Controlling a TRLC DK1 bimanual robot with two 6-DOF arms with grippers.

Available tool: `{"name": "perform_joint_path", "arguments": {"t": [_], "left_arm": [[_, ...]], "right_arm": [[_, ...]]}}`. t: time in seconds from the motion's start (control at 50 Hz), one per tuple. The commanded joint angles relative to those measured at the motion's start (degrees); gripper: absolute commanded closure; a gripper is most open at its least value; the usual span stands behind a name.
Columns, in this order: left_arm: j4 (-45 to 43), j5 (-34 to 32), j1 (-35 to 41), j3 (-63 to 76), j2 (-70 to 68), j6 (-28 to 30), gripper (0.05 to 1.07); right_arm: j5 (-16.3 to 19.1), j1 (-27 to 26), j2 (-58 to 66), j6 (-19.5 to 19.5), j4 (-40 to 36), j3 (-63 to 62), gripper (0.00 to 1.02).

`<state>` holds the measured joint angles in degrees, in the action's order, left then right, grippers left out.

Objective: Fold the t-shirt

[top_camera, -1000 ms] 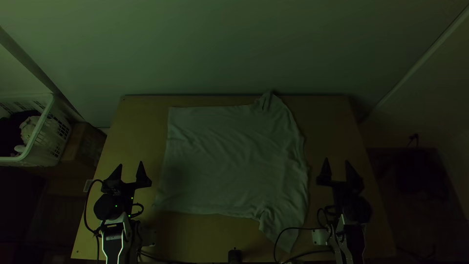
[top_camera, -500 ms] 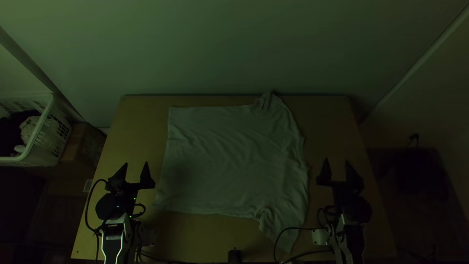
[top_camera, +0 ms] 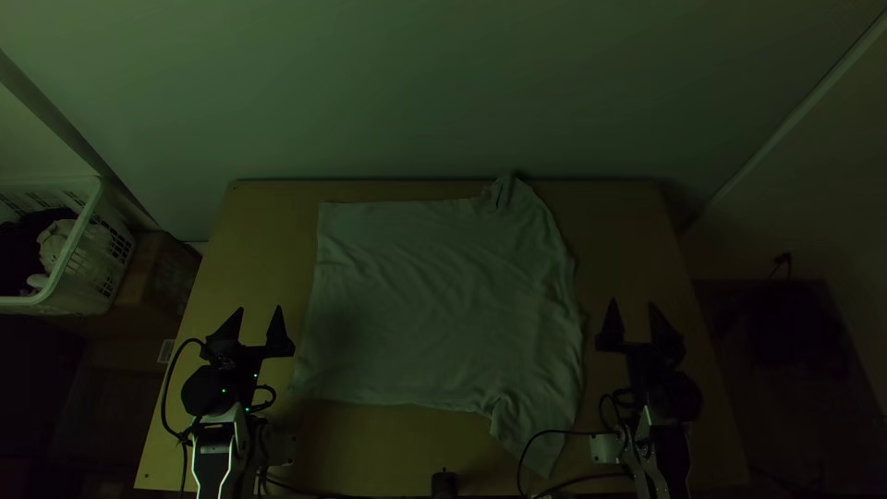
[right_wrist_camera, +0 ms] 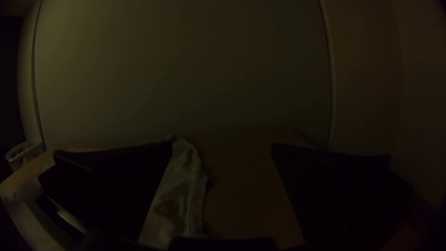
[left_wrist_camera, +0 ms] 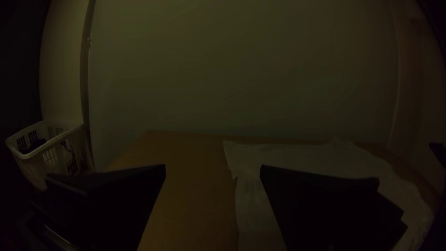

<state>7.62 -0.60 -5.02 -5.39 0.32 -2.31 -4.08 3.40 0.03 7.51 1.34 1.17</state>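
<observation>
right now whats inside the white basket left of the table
In the basket, a dark bundle and a pale, crumpled one show, both probably cloth. Whatever lies beneath them is covered, so I can't tell how full it is.

The jaws of the left gripper (top_camera: pixel 260 308) have been shifted sideways over the worktop (top_camera: pixel 619 231), closer to the t-shirt (top_camera: pixel 434 296); most of that shift had been made by the middle picture; since then, the right gripper (top_camera: pixel 632 301) has been brought slightly towards the t-shirt too.
</observation>
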Motion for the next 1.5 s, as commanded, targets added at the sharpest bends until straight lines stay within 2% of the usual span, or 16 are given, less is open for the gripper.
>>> {"name": "perform_joint_path", "arguments": {"t": [0.0, 0.14, 0.38, 0.48, 0.78, 0.96, 1.14, 1.3, 1.48], "left_arm": [[2.49, -0.01, -0.96, 0.91, -0.4, 0.64, 0.09], [2.23, -0.1, -2.19, -2.17, -0.32, 0.72, 0.09], [1.88, -0.45, -0.43, -10.43, 6.45, 1.69, 0.09], [0.12, -0.45, 0.18, -15.09, 13.48, 2.04, 0.09], [-4.45, -0.45, 1.76, -31.88, 37.83, 2.22, 0.09], [-1.11, -0.45, 3.08, -44.09, 52.24, 2.13, 0.09], [-0.76, -0.1, 5.54, -52.09, 61.29, 1.51, 0.09], [3.9, -0.01, 6.33, -61.41, 71.93, 0.02, 0.09], [8.03, -0.01, 5.9, -70.9, 82.48, -0.42, 0.09]], "right_arm": [[-0.23, 0.91, -0.21, 1.72, 1.03, 1.47, 0.04], [-0.23, 0.91, 2.34, 2.42, 4.28, 5.42, 0.04], [-0.32, 0.2, 20.53, 1.9, 6.74, 16.5, 0.04], [-0.32, 0.2, 26.69, 1.54, 9.11, 20.63, 0.04], [-0.23, 0.56, 49.36, 1.46, 9.2, 38.29, 0.04], [-0.23, 2.23, 58.68, 1.37, 9.38, 46.91, 0.04], [-0.23, 3.9, 66.41, 1.28, 7.36, 54.11, 0.04], [-0.14, 4.42, 73.97, 1.37, 0.85, 62.46, 0.04], [0.12, 4.78, 80.39, 2.42, -1.43, 68.35, 0.05]]}}
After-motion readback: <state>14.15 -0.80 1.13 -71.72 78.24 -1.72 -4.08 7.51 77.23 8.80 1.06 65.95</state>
